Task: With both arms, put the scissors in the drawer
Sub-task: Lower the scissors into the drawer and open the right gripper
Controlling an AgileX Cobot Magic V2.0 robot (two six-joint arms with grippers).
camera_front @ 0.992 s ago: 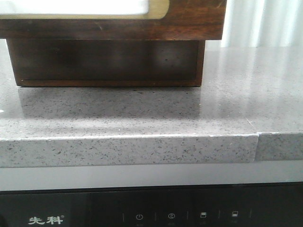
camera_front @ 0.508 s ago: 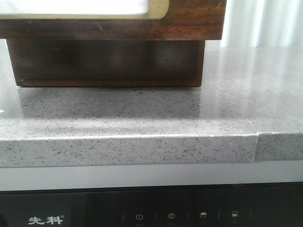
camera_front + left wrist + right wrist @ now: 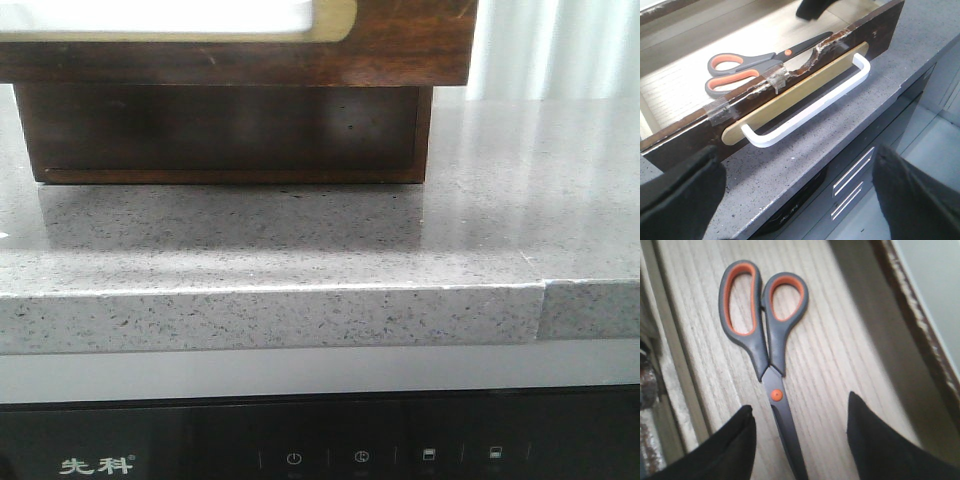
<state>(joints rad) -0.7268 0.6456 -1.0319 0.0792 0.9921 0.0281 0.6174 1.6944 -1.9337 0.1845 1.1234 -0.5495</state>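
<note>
Since the scissors (image 3: 767, 347) already lie flat inside the open drawer (image 3: 790, 95), right claw (image 3: 800, 440), spread wide and empty above them, should lift clear; left claw (image 3: 795, 195), also wide, then pushes the white handle (image 3: 805, 107) squarely.

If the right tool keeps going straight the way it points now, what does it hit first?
Most likely the scissors: their blades lie between the open right tool fingers, flat on the drawer floor. How much gap remains is unclear.
</note>
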